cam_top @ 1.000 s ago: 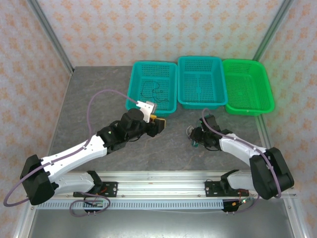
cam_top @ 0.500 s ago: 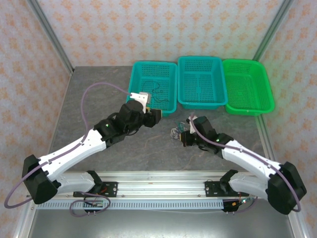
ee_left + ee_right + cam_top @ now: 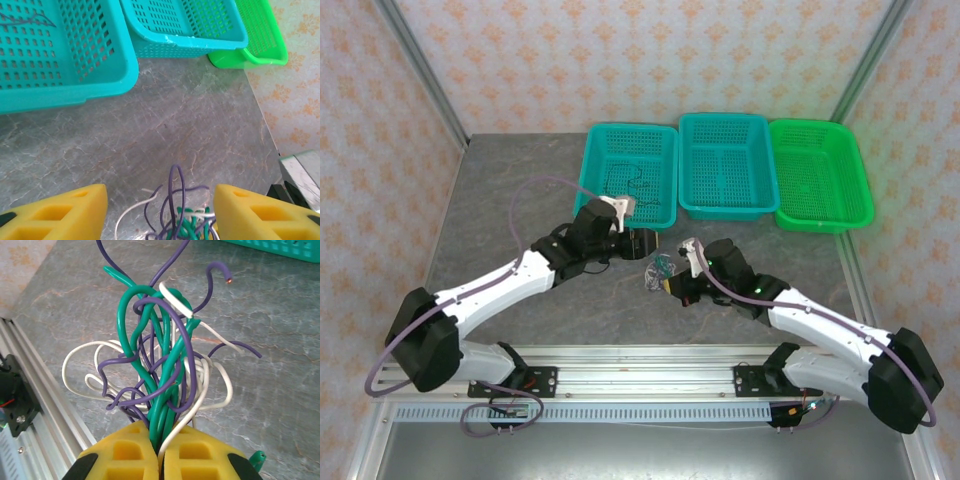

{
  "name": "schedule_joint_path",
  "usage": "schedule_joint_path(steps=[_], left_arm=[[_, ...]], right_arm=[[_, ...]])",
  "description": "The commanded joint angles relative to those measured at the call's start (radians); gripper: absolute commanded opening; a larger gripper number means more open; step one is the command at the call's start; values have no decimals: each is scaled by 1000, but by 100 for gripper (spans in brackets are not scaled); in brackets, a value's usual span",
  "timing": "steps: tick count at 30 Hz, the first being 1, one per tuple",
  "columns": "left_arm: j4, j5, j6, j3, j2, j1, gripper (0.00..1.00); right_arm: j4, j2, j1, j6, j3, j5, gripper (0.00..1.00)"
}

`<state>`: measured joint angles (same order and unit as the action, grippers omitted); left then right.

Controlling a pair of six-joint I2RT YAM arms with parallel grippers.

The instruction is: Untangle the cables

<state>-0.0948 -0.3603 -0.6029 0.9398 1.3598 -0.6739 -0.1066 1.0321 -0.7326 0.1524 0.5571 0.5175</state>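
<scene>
Well, one dark wire lies in the left-hand teal basket; my right jaws clamp the knotted cables, left jaws half open astride them, gripping nothing. Most remains.

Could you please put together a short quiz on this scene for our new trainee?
1. True or false: the right gripper is shut on the cable clump.
2. Which basket holds the loose dark cable? A the left teal basket; B the middle teal one; C the green one.
3. Name the three wire colours in the clump.
Key: 1 true; 2 A; 3 green, purple and white.
</scene>
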Motion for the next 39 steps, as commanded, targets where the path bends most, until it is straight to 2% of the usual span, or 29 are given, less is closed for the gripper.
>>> schedule_joint_path(steps=[1,7,9,12,16,20,22,26,31,39], left_arm=[[82,-39,-20,-8,21,-3,47],[52,8,-12,-5,21,-3,8],[42,30,-8,-10,2,-1,0],[10,83,7,-18,-38,3,0],[-44,128,34,-15,-95,25,0],[-110,167,63,-3,-145,44,0],[-140,185,96,3,-167,55,0],[-184,216,118,9,-208,74,0],[-226,235,138,10,-251,107,0],[-310,300,149,5,-331,164,0]], right_arm=[[66,-7,-10,0,-2,28,0],[85,-37,-10,9,-31,-11,0],[89,-50,-10,17,-42,-47,0],[79,-64,-10,39,-55,-158,2],[16,-66,-10,70,-59,-372,5],[-59,-24,-8,133,-57,-579,9],[-97,17,4,176,-50,-633,10],[-153,117,52,263,-33,-637,9],[-188,170,109,337,-11,-621,11],[-202,112,217,508,-77,-594,18]])
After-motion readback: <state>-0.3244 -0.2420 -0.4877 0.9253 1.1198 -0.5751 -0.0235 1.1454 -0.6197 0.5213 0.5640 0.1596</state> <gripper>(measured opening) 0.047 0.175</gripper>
